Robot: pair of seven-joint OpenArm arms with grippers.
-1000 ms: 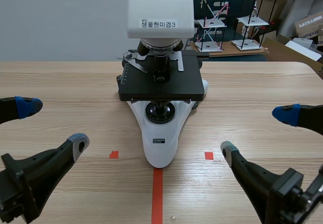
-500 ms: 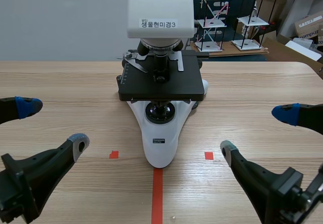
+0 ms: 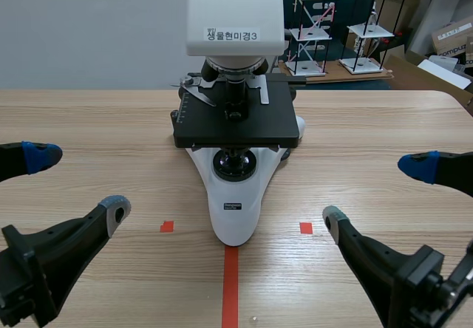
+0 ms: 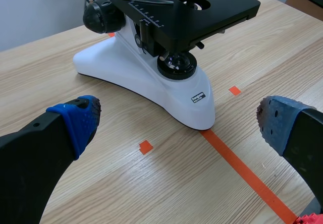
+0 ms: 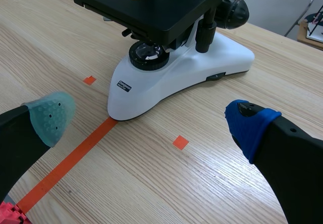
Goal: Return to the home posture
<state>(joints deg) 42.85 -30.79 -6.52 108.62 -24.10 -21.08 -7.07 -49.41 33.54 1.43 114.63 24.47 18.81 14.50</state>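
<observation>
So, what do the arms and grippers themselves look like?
Both arms are black. The left gripper and right gripper each have two thick black fingers, one tipped with a soft dotted blue pad, the other with a grey-green pad.
</observation>
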